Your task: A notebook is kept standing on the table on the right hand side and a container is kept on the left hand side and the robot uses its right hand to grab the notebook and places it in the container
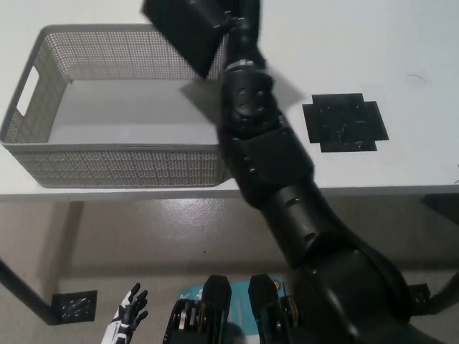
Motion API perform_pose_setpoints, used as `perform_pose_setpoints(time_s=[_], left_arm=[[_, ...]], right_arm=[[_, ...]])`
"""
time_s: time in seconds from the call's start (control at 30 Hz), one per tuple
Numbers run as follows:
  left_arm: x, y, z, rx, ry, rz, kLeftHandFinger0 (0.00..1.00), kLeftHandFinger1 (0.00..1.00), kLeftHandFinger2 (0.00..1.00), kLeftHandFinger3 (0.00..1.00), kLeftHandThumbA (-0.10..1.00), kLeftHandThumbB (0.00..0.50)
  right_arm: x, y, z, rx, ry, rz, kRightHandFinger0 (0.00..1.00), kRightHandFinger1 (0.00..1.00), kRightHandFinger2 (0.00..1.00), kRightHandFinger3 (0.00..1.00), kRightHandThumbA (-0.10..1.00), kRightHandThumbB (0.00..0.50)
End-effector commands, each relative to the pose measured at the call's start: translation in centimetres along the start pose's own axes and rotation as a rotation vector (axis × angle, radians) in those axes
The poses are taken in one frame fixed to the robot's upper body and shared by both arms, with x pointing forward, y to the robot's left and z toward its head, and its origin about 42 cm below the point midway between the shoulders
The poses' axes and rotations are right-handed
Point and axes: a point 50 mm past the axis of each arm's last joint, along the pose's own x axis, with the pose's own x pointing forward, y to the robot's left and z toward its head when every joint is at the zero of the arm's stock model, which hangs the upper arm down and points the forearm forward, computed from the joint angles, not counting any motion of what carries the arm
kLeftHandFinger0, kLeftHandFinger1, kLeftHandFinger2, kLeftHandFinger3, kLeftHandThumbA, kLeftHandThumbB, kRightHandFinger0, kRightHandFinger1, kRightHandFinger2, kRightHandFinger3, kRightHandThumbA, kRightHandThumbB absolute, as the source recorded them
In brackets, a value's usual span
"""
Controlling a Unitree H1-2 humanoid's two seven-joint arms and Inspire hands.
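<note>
At lower left, the white left robot hand [128, 314] is hanging below the desk [373, 50] edge, fingers spread and grasping nothing. Left of centre, the grey perforated container [115, 161] is sitting on the desk. Above its far right corner, the black right robot hand [240, 25] is clasping the dark notebook [183, 32], which is tilting in mid-air. Rightward, a black mat [344, 123] is lying flat.

My right arm [272, 165] is covering the container's [115, 161] right wall and its corner at four o'clock. The notebook [188, 27] is running off the frame's edge at twelve o'clock, as is my right hand [240, 18], so its grip is staying unreadable. My left hand [127, 315] is being cut off at seven o'clock.
</note>
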Motion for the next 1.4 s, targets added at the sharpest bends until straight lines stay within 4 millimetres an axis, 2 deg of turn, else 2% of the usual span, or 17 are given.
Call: perform_pose_setpoints(time_s=[0.0,0.03,0.07,0.1,0.13,0.17,0.2,0.23,0.27,0.37,0.53,0.77,0.9,0.97,1.17,1.27,1.37], left_arm=[[0.0,-0.2,0.6,-0.002,-0.045,-0.013,1.00,1.00,1.00,1.00,1.00,0.428],[0.0,-0.2,0.6,0.000,-0.051,-0.016,1.00,1.00,1.00,1.00,1.00,0.425],[0.1,-0.3,0.6,0.000,-0.052,-0.019,1.00,1.00,1.00,1.00,1.00,0.422],[0.1,-0.3,0.6,0.002,-0.054,-0.020,1.00,1.00,1.00,1.00,1.00,0.412],[0.1,-0.2,0.6,0.008,-0.058,-0.022,1.00,1.00,1.00,1.00,1.00,0.417],[0.2,-0.3,0.7,0.012,-0.057,-0.027,1.00,1.00,1.00,1.00,1.00,0.422],[0.4,-0.4,0.8,0.015,-0.056,-0.029,1.00,1.00,1.00,1.00,1.00,0.436],[0.4,-0.4,0.8,0.018,-0.054,-0.029,1.00,1.00,1.00,1.00,1.00,0.441],[0.4,-0.4,0.8,0.022,-0.057,-0.033,1.00,1.00,1.00,1.00,1.00,0.441],[0.5,-0.2,0.8,0.031,-0.066,-0.041,1.00,1.00,1.00,1.00,1.00,0.450],[0.6,-0.3,0.6,0.027,-0.065,-0.037,1.00,1.00,1.00,1.00,1.00,0.466],[0.3,-0.2,0.2,0.022,-0.043,-0.032,1.00,1.00,1.00,1.00,1.00,0.500],[0.1,-0.4,0.1,-0.006,-0.029,-0.030,1.00,1.00,1.00,1.00,1.00,0.500],[-0.1,-0.4,0.1,0.004,-0.024,-0.029,1.00,1.00,1.00,1.00,1.00,0.498],[0.3,-0.2,0.3,0.013,-0.045,-0.029,1.00,1.00,1.00,1.00,1.00,0.494],[0.2,0.1,0.3,0.009,-0.039,-0.030,1.00,1.00,1.00,1.00,1.00,0.489],[0.2,0.5,0.4,0.031,-0.037,-0.037,1.00,1.00,1.00,1.00,1.00,0.490]], right_arm=[[0.6,3.6,4.0,-0.051,-0.123,0.068,0.00,0.12,0.55,0.61,-0.10,0.108],[0.5,3.9,3.6,-0.064,-0.114,0.086,0.00,0.11,0.54,0.61,-0.10,0.098],[0.5,3.9,3.3,-0.098,-0.114,0.095,0.00,0.12,0.55,0.65,0.00,0.126],[0.6,3.8,3.1,-0.103,-0.114,0.115,0.14,0.30,0.71,0.81,0.21,0.184],[0.6,3.7,2.8,-0.105,-0.116,0.162,0.29,0.49,0.93,0.99,0.38,0.257],[0.7,3.6,2.6,-0.121,-0.120,0.220,0.58,0.81,1.00,1.00,0.61,0.393],[0.9,3.4,2.4,-0.146,-0.118,0.297,0.90,1.00,1.00,1.00,0.72,0.406],[1.0,3.2,2.4,-0.146,-0.113,0.340,1.00,1.00,1.00,1.00,0.74,0.448],[1.1,3.0,2.3,-0.140,-0.102,0.390,1.00,1.00,1.00,1.00,0.77,0.434],[1.3,2.4,2.4,-0.176,-0.123,0.434,1.00,1.00,1.00,1.00,0.87,0.499],[1.8,1.8,3.1,-0.232,-0.160,0.417,1.00,1.00,1.00,1.00,1.00,0.500],[2.2,0.8,4.6,-0.174,-0.204,0.412,1.00,1.00,1.00,1.00,0.96,0.499],[2.5,-1.2,6.5,-0.130,-0.262,0.378,1.00,1.00,1.00,1.00,0.95,0.487],[2.4,-2.5,7.4,-0.113,-0.282,0.366,1.00,1.00,1.00,1.00,0.95,0.489],[0.4,-10.5,13.1,-0.077,-0.478,0.286,1.00,1.00,1.00,1.00,0.96,0.500],[-3.5,-15.8,14.7,-0.072,-0.566,0.250,1.00,1.00,1.00,1.00,0.94,0.494],[-6.9,-19.0,14.9,-0.102,-0.617,0.222,1.00,1.00,1.00,1.00,0.97,0.476]])
